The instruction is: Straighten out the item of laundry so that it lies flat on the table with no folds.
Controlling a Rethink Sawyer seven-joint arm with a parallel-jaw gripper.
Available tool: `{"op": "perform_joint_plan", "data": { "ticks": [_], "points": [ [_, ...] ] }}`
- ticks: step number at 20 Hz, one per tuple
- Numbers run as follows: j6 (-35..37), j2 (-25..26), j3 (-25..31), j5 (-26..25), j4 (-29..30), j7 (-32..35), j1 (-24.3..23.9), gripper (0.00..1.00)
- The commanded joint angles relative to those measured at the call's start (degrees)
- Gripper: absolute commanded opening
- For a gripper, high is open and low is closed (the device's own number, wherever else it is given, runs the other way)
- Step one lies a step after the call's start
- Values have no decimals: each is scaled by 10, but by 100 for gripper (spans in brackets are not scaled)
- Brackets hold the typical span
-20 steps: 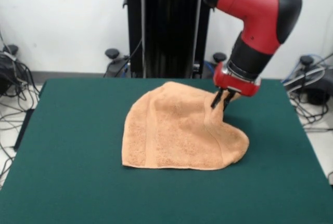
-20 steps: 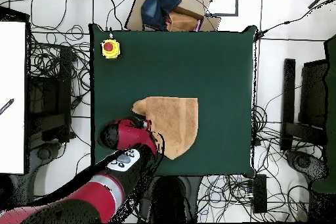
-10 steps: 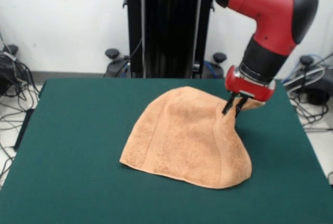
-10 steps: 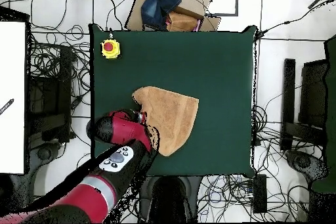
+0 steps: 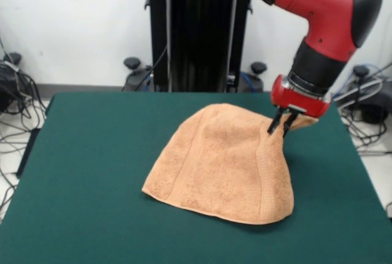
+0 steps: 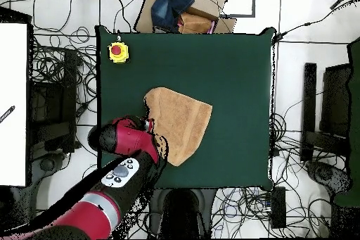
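My black two-finger pincer (image 5: 281, 124) is pinched on a far corner of the peach-orange terry towel (image 5: 223, 163), tenting it over the dark green felt table (image 5: 92, 154). Not flat yet; plenty left to spread.

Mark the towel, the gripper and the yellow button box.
towel (image 5: 220, 166), front view, middle of the cloth
gripper (image 5: 282, 127), front view, between its fingertips
yellow button box (image 6: 118, 52), overhead view, red button top

The gripper (image 5: 282, 127) — clamped on a corner of the towel (image 5: 223, 166) — moved toward three o'clock in the front view, dragging the cloth wider across the table (image 5: 92, 172).
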Motion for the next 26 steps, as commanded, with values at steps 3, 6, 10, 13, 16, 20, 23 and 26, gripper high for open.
{"op": "perform_joint_plan", "data": {
  "ticks": [3, 6, 10, 13, 16, 20, 23, 26],
  "points": [
    [-31, -2, 53, 14, 16, 149, -2, 0],
    [-40, -3, 56, 8, 27, 149, -3, 0],
    [-47, -9, 59, 5, 37, 148, -5, 0],
    [-43, -7, 54, 8, 35, 147, -1, 0],
    [-45, -5, 50, 10, 34, 149, 3, 0],
    [-43, -6, 45, 10, 35, 148, 5, 0],
    [-41, -8, 49, 8, 38, 146, 2, 0],
    [-45, -10, 53, 8, 41, 148, -1, 0]
  ]
}}
